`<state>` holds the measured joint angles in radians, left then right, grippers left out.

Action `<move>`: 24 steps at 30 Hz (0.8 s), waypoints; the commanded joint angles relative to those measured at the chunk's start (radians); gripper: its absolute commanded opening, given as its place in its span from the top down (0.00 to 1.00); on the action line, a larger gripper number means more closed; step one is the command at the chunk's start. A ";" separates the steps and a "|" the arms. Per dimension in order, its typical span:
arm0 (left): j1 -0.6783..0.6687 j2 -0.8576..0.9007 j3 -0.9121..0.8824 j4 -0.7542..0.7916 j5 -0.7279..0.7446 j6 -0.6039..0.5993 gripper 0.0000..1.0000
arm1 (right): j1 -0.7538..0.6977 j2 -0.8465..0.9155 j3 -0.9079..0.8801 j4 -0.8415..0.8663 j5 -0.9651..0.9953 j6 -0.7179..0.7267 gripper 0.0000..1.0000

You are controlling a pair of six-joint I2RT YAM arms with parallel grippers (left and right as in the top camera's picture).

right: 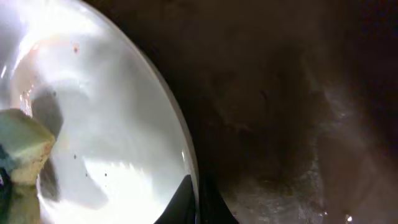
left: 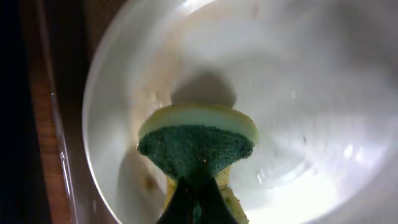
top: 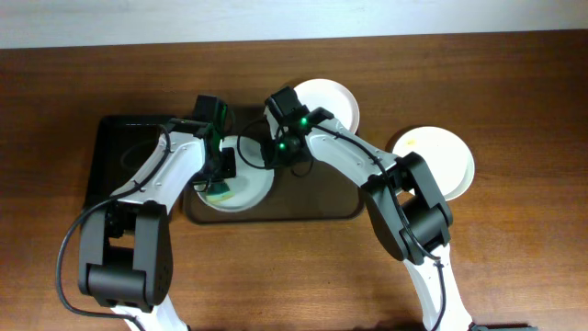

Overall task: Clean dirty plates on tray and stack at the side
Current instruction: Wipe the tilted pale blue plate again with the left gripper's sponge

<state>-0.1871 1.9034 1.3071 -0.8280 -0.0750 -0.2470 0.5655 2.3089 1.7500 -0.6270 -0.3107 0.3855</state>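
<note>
A pale plate (top: 250, 188) lies on the left part of the dark-brown tray (top: 312, 198). My left gripper (top: 220, 179) is shut on a green-and-yellow sponge (left: 198, 146) and presses it onto the plate's inside (left: 298, 93), where a small brown spot shows near the sponge. My right gripper (right: 198, 205) is shut on this plate's right rim (right: 186, 143), one finger inside it and one outside over the tray (right: 298, 124). A white plate (top: 329, 99) sits at the tray's far edge. Another white plate (top: 439, 161), with a yellowish spot, lies on the table to the right.
A smaller black tray (top: 119, 156) lies on the table left of the brown tray, partly under my left arm. Both arms reach in over the tray from its left and right sides. Brown wooden table (top: 514, 257) surrounds everything.
</note>
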 commanded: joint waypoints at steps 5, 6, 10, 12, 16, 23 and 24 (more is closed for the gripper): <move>0.007 -0.036 0.000 0.029 0.065 0.233 0.99 | -0.016 0.043 -0.006 -0.083 0.054 0.278 0.96; 0.007 -0.036 0.000 0.023 0.043 0.232 0.99 | -0.017 0.043 -0.006 -0.086 0.054 0.278 0.96; 0.007 -0.032 -0.001 0.056 -0.167 0.019 0.99 | -0.017 0.043 -0.006 -0.087 0.054 0.278 0.96; 0.007 -0.016 -0.001 0.122 -0.196 0.019 0.99 | -0.017 0.043 -0.006 -0.087 0.054 0.278 0.96; 0.007 0.085 -0.002 0.214 -0.217 0.009 0.99 | -0.017 0.049 -0.006 -0.087 0.054 0.278 0.96; -0.042 0.150 -0.020 0.160 -0.477 -0.179 0.99 | -0.017 0.050 -0.006 -0.084 0.058 0.278 0.96; -0.048 0.150 -0.024 0.168 -0.492 -0.179 0.99 | -0.017 0.050 -0.006 -0.084 0.061 0.278 0.96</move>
<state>-0.2306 2.0102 1.3125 -0.6510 -0.4187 -0.3454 0.5610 2.3108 1.7561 -0.6922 -0.3134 0.6544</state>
